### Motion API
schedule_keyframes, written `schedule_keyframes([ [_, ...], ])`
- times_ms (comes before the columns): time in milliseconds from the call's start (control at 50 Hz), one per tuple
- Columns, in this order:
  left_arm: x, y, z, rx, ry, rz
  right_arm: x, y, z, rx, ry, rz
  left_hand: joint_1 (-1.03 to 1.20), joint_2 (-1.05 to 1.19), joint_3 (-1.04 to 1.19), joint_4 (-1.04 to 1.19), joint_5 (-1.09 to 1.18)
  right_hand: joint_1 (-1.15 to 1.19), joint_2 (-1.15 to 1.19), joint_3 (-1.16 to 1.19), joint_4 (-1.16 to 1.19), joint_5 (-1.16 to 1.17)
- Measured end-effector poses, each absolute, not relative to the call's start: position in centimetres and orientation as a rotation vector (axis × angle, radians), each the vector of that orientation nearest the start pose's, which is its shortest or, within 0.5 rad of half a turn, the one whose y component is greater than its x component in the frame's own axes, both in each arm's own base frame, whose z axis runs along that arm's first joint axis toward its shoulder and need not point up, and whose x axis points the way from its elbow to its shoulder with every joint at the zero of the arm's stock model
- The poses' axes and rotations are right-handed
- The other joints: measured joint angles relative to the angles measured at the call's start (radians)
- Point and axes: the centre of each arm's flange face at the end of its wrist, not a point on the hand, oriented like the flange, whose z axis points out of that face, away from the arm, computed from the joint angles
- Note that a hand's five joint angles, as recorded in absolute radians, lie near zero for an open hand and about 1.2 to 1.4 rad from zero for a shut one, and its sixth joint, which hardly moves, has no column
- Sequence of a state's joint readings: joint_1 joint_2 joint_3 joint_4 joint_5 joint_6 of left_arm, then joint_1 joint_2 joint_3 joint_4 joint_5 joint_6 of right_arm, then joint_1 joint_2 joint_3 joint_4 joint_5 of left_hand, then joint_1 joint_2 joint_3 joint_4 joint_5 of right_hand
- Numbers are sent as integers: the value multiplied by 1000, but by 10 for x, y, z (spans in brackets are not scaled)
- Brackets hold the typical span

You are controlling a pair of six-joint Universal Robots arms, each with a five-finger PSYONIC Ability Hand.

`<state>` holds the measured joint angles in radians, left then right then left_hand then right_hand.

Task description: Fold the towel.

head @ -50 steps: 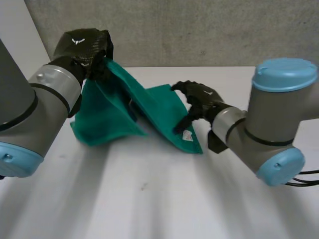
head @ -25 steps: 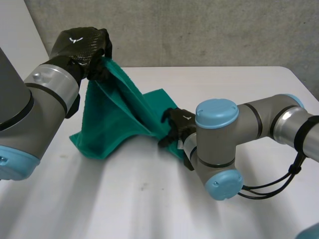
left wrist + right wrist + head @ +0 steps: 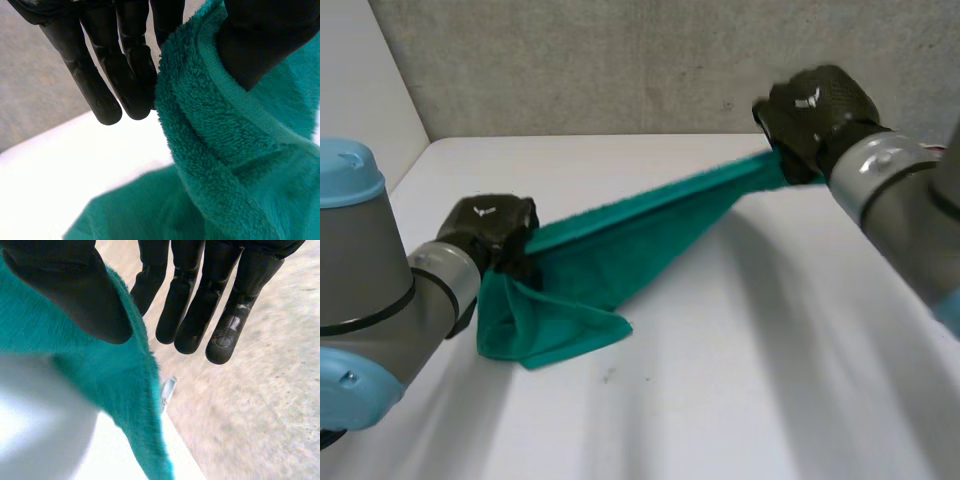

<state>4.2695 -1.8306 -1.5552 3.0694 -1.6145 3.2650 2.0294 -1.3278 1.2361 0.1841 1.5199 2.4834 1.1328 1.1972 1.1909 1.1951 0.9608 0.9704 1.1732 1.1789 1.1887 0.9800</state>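
The green towel (image 3: 620, 240) stretches between both hands. The left hand (image 3: 490, 225) pinches one end low over the white table (image 3: 720, 380); the right hand (image 3: 815, 105) pinches the other end, raised.

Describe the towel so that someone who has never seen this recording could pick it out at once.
On the white table, look between the robot's two black hands. The towel is stretched in a band from the left hand, low by the table, up to the raised right hand, each pinching one end. It is the only soft, teal-green thing there.
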Motion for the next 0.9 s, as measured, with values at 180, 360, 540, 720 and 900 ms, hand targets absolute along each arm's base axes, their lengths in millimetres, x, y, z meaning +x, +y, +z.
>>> schedule_keyframes([
  [180, -260, -230, 203, 1005, 2624, -1712, 262, -225, 264, -1877, 2260, -1576, 0, 0, 0, 0, 0, 0, 0, 0, 0, 0],
  [360, -276, -270, 184, 1120, 2498, -1685, 281, -266, 212, -1870, 2327, -1517, 0, 0, 0, 0, 0, 0, 0, 2, 3, 6],
  [540, -294, -345, 309, 814, 1879, -2301, 307, -336, 336, -1206, 1990, -2463, 0, 0, 1, 0, 0, 0, 0, 2, 3, 6],
  [720, -271, -340, 428, 497, 1417, -2690, 293, -313, 450, -726, 1419, -2914, 0, 1, 1, 0, 0, 0, 0, 2, 3, 6],
  [900, -257, -331, 353, 717, 1891, -2478, 295, -298, 366, -996, 1709, -2617, 0, 1, 1, 0, 16, 0, 0, 2, 3, 11],
])
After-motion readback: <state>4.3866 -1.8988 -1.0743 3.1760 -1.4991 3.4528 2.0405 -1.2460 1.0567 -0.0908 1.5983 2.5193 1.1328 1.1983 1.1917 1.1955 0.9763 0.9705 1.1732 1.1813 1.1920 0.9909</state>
